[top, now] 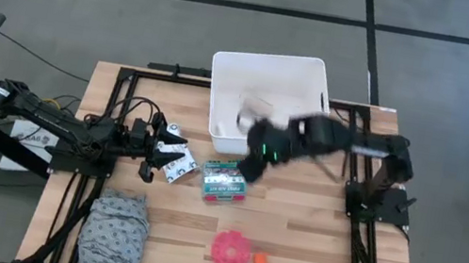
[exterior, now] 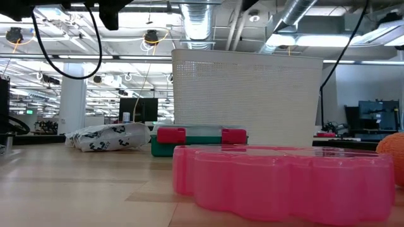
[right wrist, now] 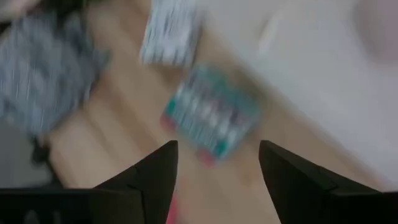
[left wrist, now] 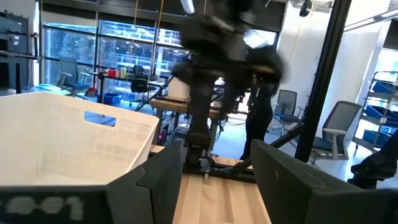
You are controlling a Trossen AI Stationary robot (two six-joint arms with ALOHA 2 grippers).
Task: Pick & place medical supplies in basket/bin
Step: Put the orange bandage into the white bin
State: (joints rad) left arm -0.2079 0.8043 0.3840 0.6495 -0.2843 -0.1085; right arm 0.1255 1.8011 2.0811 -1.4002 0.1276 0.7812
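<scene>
Green-and-red box [top: 224, 181] lies mid-table from above, just off the white tub's [top: 220, 101] near edge; the right gripper [top: 253, 165], jaws apart and empty, is sweeping past it. Left gripper [top: 152, 158], open, waits by the white packet [top: 174, 162]. Right wrist view: box [right wrist: 213, 119] beyond the spread fingers; next, move on past it.

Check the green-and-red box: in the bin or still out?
Out. The green-and-red box lies flat on the table, just outside the white bin, with the right end effector beside it.
</scene>
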